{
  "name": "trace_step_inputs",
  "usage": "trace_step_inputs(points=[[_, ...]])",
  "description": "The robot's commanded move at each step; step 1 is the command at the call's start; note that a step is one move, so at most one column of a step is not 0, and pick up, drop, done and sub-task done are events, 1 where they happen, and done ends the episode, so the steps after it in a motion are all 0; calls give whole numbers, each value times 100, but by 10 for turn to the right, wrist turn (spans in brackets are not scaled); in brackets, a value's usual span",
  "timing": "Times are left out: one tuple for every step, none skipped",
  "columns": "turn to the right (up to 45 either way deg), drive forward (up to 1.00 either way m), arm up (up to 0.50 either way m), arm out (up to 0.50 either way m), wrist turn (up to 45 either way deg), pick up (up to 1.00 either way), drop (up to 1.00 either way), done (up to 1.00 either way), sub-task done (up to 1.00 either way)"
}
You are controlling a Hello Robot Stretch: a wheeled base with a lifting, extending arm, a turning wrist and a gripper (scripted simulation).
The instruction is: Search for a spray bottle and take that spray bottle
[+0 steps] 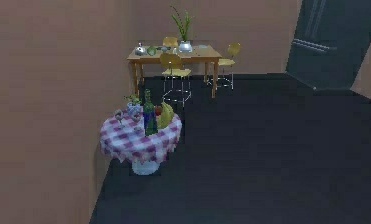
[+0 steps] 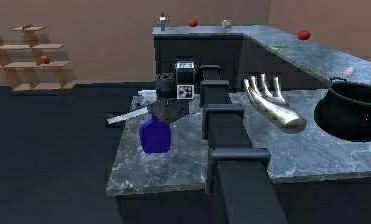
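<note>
The arm (image 2: 225, 130) extends as a dark square bar just right of the blue bottle (image 2: 156, 135). Its 2 white squares and the gripper (image 2: 160, 103) sit just beyond that bottle. Whether it holds anything is unclear.

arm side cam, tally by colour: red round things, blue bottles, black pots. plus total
red round things: 3
blue bottle: 1
black pot: 1
Total: 5
</note>
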Motion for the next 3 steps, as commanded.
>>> trace_step_inputs(points=[[0,0,0,0,210,0,0,0,0],[0,0,0,0,0,100,0,0,0],[0,0,0,0,0,0,0,100,0]])
